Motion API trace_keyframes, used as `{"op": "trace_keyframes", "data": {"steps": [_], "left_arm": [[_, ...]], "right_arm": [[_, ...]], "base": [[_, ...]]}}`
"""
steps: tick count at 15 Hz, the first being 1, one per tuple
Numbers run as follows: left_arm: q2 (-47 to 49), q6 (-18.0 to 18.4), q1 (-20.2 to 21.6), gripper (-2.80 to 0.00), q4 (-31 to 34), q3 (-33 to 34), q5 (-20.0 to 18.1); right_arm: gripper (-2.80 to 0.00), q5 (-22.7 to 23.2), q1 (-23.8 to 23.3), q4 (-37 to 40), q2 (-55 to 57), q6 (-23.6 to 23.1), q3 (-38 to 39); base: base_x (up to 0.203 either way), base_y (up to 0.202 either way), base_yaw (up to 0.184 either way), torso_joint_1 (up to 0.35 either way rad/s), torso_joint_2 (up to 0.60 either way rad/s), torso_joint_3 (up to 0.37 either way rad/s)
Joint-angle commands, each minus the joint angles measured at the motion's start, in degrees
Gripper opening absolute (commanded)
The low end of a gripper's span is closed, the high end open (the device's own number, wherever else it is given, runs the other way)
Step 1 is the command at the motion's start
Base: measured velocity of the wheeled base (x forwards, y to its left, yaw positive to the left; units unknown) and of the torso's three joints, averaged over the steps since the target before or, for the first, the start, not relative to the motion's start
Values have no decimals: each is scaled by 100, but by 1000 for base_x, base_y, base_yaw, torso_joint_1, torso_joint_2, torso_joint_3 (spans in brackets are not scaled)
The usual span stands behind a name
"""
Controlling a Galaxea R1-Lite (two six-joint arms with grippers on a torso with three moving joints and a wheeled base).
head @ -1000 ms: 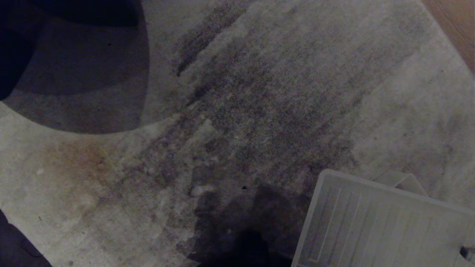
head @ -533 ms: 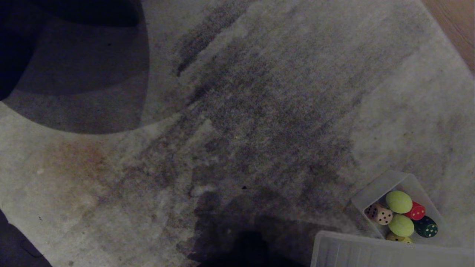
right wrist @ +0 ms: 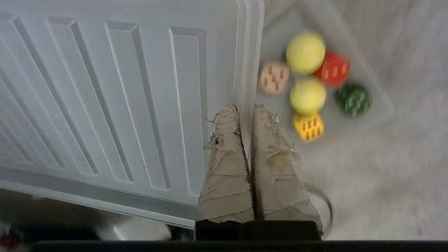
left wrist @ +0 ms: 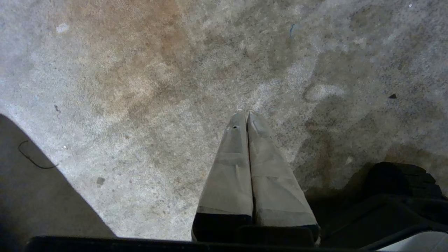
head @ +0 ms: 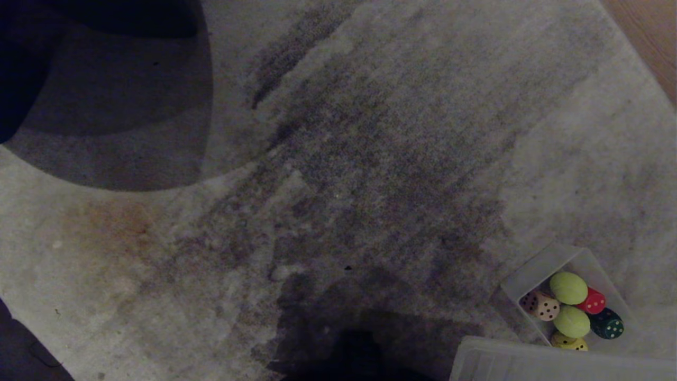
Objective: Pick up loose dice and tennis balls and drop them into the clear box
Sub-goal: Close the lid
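The clear box (head: 533, 276) stands on the grey rug at the lower right of the head view. Inside it lie two tennis balls (head: 568, 287) (head: 572, 321) and the dice: tan (head: 540, 305), red (head: 593, 301), dark green (head: 607, 324), yellow (head: 567, 342). My right gripper (right wrist: 245, 110) is shut on the rim of the flat ribbed lid (right wrist: 105, 87), beside the box and near the yellow die (right wrist: 308, 126). Only an edge of that lid (head: 555, 365) shows in the head view. My left gripper (left wrist: 246, 113) hangs shut and empty over bare rug. Neither gripper is in the head view.
The stained grey rug (head: 338, 159) fills most of the head view. Wooden floor (head: 653, 32) shows at the far right corner. A dark rounded shape (head: 106, 95) covers the far left. Dark floor (head: 21, 354) borders the rug at the near left.
The ribbed lid, held in my right gripper, has slid off the clear box toward the near edge of the head view, uncovering the dice and tennis balls inside. The left gripper stays still.
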Motion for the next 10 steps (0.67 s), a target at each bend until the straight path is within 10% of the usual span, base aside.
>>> {"op": "trace_keyframes", "data": {"steps": [1, 10], "left_arm": [[6, -5, -1, -280, 0, 9, 3], [6, 4, 0, -280, 0, 9, -6]], "right_arm": [[-280, 9, -12, 23, -384, -9, 19], [-280, 1, -19, 17, -384, -3, 22]], "base": [[0, 0, 0, 0, 0, 0], [0, 0, 0, 0, 0, 0]]}}
